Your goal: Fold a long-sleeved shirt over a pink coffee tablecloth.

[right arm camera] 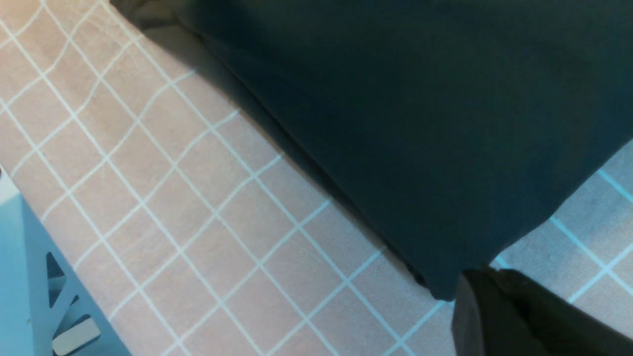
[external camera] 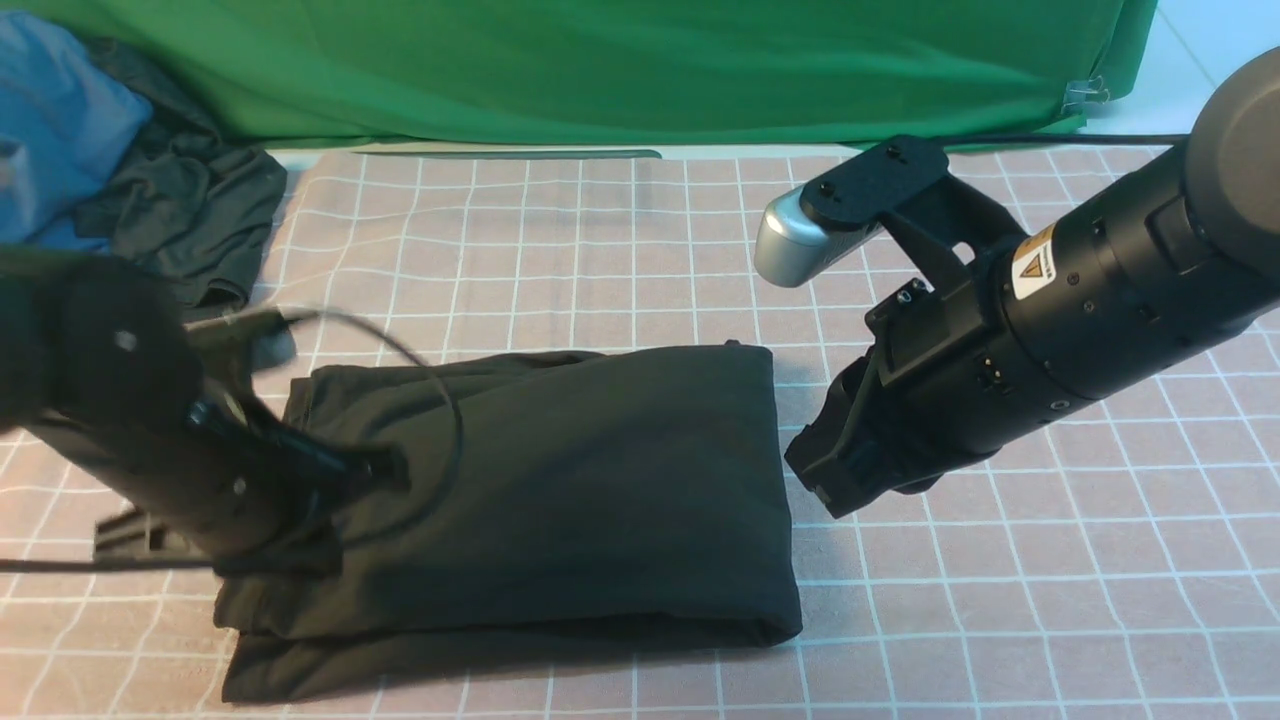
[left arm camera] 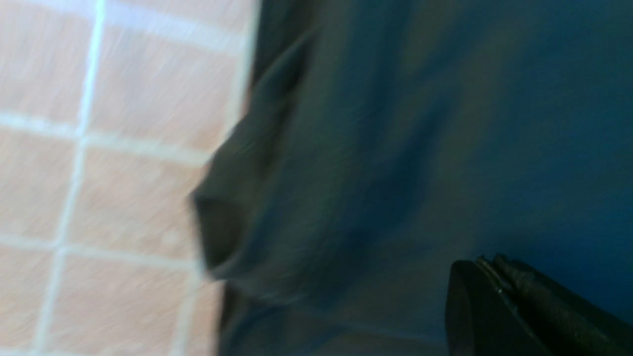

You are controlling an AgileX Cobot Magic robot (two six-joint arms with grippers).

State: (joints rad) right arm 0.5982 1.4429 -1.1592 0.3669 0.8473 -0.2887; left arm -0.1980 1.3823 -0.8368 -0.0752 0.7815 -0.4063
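Both sets of jaws are pressed together with nothing in them: the left gripper (external camera: 395, 468) sits blurry at the left of the frame over the long-sleeved shirt (external camera: 560, 500), and the right gripper (external camera: 825, 480) hangs just beside its right edge. The shirt lies folded in the middle on the pink coffee tablecloth (external camera: 1050, 580).

Even, soft overhead light fills the front view, leaving only a faint shadow beside the folded black cotton long-sleeved shirt (external camera: 560, 500). The black left arm (external camera: 150, 430) smears with motion blur. The left wrist view is blurred, and bluish over the shirt; the right wrist view is sharp, tinted cool.
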